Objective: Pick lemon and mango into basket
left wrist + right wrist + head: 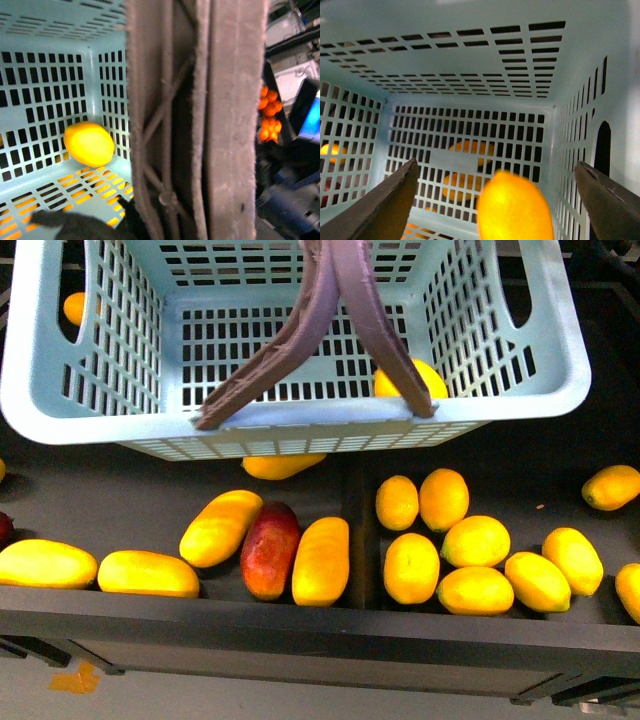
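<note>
Teal basket [60,390] across upper frame; lemon [515,210] inside, low centre between right gripper [496,167] fingers spread wide, clear of both. Left gripper [75,224] spread: cannot tell. Black shelf [300,625] below, mango [320,560] lower centre.

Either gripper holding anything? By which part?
Right gripper is open, its fingers clear of the lemon inside the basket: nothing held. Left gripper: the handles fill its view, grip unseen, cannot tell.

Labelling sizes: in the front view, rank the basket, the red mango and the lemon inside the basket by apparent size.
1. basket
2. red mango
3. lemon, partly hidden by a handle, so unsure
</note>
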Motion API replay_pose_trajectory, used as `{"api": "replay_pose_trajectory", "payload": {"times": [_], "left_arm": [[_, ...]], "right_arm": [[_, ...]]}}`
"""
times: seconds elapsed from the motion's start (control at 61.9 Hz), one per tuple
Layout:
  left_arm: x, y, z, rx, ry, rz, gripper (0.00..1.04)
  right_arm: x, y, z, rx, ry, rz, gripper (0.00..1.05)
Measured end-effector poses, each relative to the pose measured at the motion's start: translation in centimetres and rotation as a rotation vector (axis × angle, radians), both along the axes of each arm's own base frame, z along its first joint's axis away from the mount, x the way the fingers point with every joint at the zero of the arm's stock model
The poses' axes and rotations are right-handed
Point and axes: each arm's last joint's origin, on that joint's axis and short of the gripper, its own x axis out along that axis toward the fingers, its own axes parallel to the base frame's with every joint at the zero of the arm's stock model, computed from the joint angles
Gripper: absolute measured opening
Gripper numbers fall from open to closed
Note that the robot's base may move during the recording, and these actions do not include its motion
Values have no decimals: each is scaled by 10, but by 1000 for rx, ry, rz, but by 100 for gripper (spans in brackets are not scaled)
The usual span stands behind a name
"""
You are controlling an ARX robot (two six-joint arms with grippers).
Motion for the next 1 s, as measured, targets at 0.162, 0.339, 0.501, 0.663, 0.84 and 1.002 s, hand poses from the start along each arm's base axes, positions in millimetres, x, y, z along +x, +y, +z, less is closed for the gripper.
{"api": "replay_pose_trajectory", "payload": {"times": [0.162,0.339,0.501,0.663,0.84,1.002], "left_arm": [[0,0,0,0,0,0,14],[0,0,0,1,-2,-1,14],[0,-1,-1,-4,4,-8,14],[0,-1,-1,-2,3,-5,14],[0,0,-1,0,3,0,14],[0,-1,-1,-2,3,-5,14]], "right_arm": [[-26,-33,18,17,-79,-215,96],[-58,-55,17,-94,-269,-372,72],[-94,-68,-7,-150,-258,-361,46],[-123,-78,-20,-166,-258,-359,20],[-159,-88,-34,-174,-255,-360,2],[-176,-97,-40,-172,-258,-348,2]]}}
